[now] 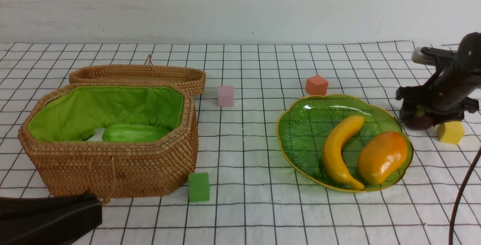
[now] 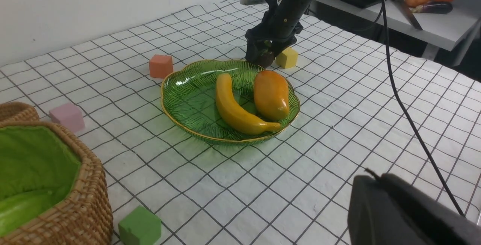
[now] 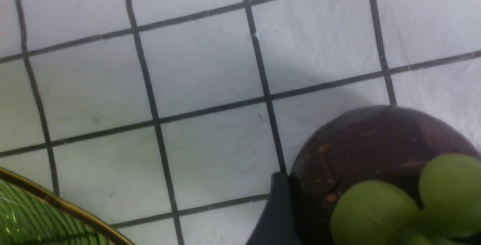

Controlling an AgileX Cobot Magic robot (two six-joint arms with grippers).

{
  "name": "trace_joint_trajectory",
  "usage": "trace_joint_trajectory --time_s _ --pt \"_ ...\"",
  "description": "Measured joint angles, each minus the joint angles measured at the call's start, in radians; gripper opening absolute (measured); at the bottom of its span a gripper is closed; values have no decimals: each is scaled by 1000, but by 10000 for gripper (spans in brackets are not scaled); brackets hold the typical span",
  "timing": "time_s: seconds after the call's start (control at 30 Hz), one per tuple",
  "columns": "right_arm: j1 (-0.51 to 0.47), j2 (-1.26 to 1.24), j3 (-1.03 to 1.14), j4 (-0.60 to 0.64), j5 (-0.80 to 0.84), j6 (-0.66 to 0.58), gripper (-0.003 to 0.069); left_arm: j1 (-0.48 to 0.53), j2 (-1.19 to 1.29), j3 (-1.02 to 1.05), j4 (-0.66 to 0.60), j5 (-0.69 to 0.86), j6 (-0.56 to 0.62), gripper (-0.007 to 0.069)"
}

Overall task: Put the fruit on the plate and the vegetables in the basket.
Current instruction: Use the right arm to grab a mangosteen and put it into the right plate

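The yellow banana and orange mango lie on the green glass plate. Just right of the plate, a dark-purple mangosteen with a green cap sits on the cloth. My right gripper is lowered over it, and one finger presses its side. In the rattan basket lie a light-green gourd and a bit of a white vegetable. My left gripper is shut and holds nothing, raised at the near left in front of the basket.
The woven lid leans behind the basket. Foam cubes dot the checked cloth: pink, orange, green, and yellow right beside the right gripper. A black cable hangs at the right edge.
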Motion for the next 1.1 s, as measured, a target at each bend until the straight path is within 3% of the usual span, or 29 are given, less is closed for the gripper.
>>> trace_joint_trajectory --time_s 0.17,0.33,0.47,0.7,0.8,0.9,1.03,1.1 --pt "9 -42 -1 16 65 -5 587 0 0 0 46 8 -24 -10" --pt "85 -175 -11 167 129 -105 587 0 0 0 225 6 -189 -9" --pt "225 -188 -19 327 175 -255 587 0 0 0 415 1 -399 -8" --pt "337 -103 -14 318 196 -299 593 0 0 0 511 35 -491 -6" --pt "340 -111 -14 313 196 -277 663 0 0 0 518 46 -493 -5" --pt "340 -140 -14 290 220 -252 680 0 0 0 523 54 -493 -5" --pt "340 -265 -14 224 312 -215 643 0 0 0 525 67 -495 -3" --pt "340 -360 -14 173 389 -187 583 0 -13 0 525 68 -496 -2"
